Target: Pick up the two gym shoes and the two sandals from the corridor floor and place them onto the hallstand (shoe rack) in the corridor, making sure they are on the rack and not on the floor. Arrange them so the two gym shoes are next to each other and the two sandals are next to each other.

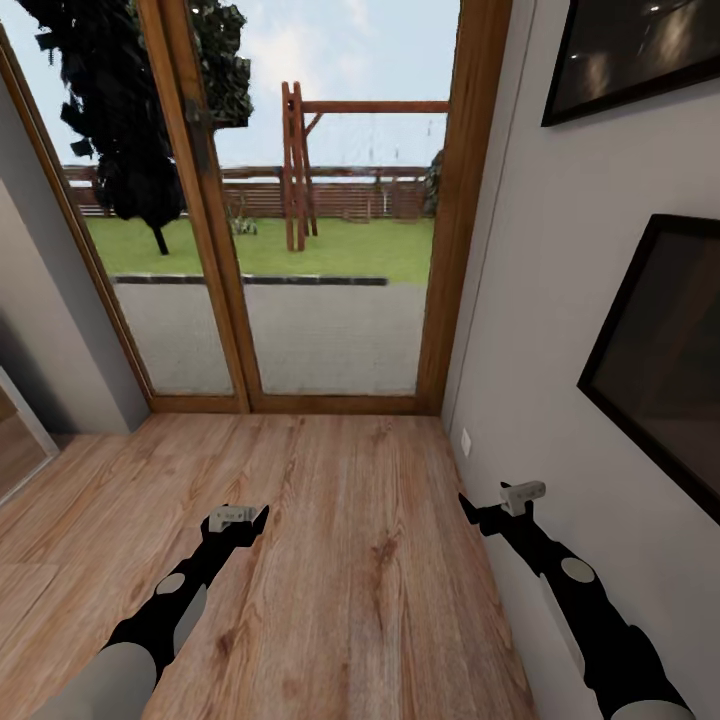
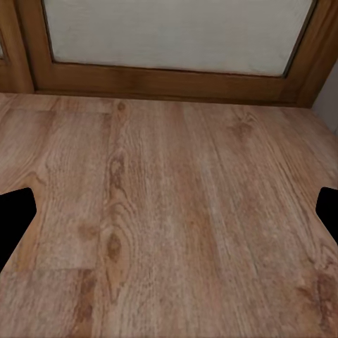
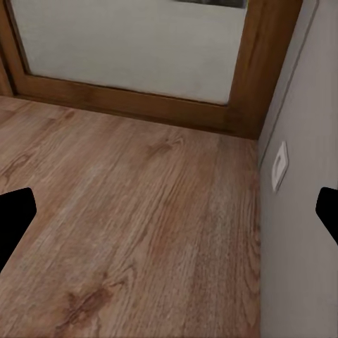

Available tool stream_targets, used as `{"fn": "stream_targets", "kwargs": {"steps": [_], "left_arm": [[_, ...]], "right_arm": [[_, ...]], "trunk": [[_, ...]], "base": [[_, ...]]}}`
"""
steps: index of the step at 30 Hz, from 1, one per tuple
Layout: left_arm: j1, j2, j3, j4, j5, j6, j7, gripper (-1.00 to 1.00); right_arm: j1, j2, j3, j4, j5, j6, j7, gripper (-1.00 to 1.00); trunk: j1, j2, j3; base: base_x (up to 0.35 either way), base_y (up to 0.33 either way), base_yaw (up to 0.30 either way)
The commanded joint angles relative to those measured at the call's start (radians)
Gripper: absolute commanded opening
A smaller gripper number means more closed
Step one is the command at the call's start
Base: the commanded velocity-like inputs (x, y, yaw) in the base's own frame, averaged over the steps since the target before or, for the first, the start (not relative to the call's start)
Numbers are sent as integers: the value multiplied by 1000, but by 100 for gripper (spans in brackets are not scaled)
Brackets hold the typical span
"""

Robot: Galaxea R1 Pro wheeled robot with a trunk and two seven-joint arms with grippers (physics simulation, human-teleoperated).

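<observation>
Corridor floor (image 1: 350, 560) fills the lower frame, bare before the glass door (image 1: 300, 200). Left end effector (image 1: 240, 520) and right end effector (image 1: 500, 505) are wide apart and hold nothing. Judging so, all four placements remain.

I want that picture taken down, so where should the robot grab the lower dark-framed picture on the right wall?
Take the lower picture by the bottom edge of its dark frame, coming up from below with the right gripper, which is open and nearest. It hangs flat against the wall, so probably only the raised rim gives an edge to catch; the glossy front offers nothing.
</observation>
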Motion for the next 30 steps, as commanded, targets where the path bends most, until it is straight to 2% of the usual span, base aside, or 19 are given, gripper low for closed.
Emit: {"fn": "stream_targets", "kwargs": {"steps": [1, 30], "left_arm": [[-1, -1, 8, 1, -4, -2, -9, 100], [-1, -1, 8, 1, -4, -2, -9, 100]], "right_arm": [[0, 0, -3, 0, 5, -2, 6, 100], [0, 0, -3, 0, 5, -2, 6, 100]], "trunk": [[0, 0, -1], [0, 0, -1]], "base": [[11, 0, 0], [50, 0, 0]]}}
